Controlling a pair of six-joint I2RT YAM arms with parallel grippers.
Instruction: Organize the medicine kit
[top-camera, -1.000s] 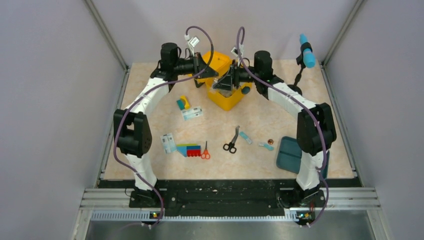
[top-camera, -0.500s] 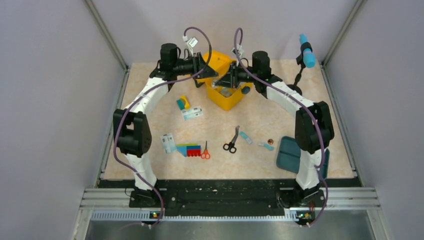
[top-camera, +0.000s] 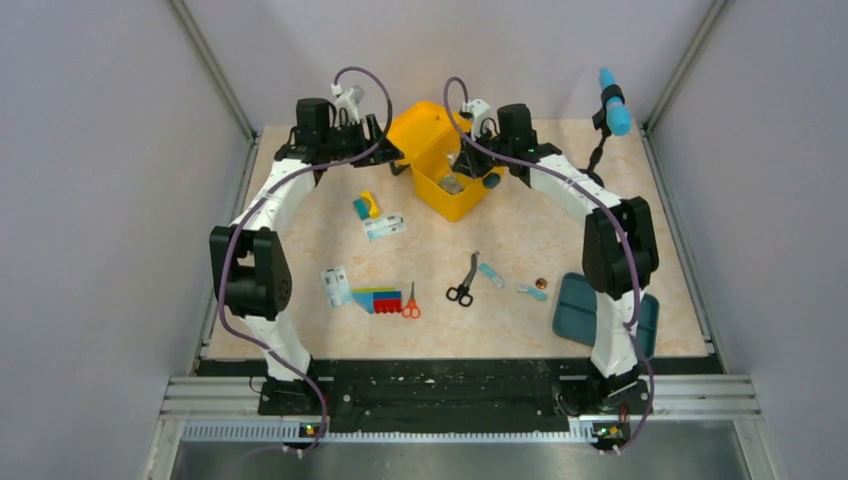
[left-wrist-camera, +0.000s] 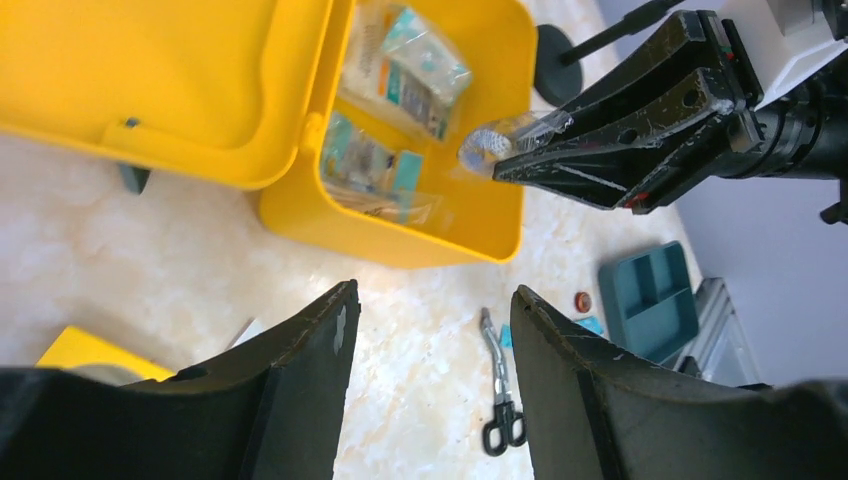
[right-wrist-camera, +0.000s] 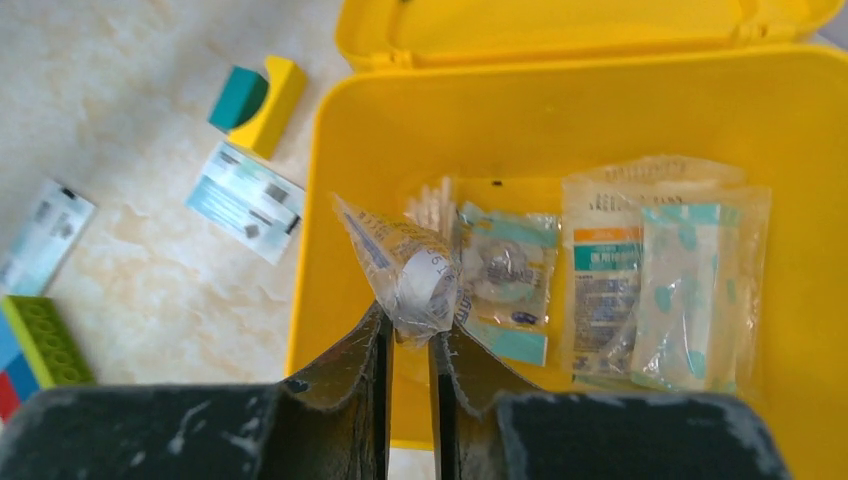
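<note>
Over open medicine kit (right-wrist-camera: 340, 150), observed right gripper (right-wrist-camera: 410, 335) clamped on clear roll packet (right-wrist-camera: 410, 270). Noted left gripper (left-wrist-camera: 430, 300) spread wide, holding nothing, near the lid (left-wrist-camera: 150, 70).

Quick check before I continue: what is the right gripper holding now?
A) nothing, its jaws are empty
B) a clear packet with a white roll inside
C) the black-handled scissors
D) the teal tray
B: in the right wrist view the right gripper is pinched shut on a clear packet with a white roll inside, held over the open medicine kit.
</note>
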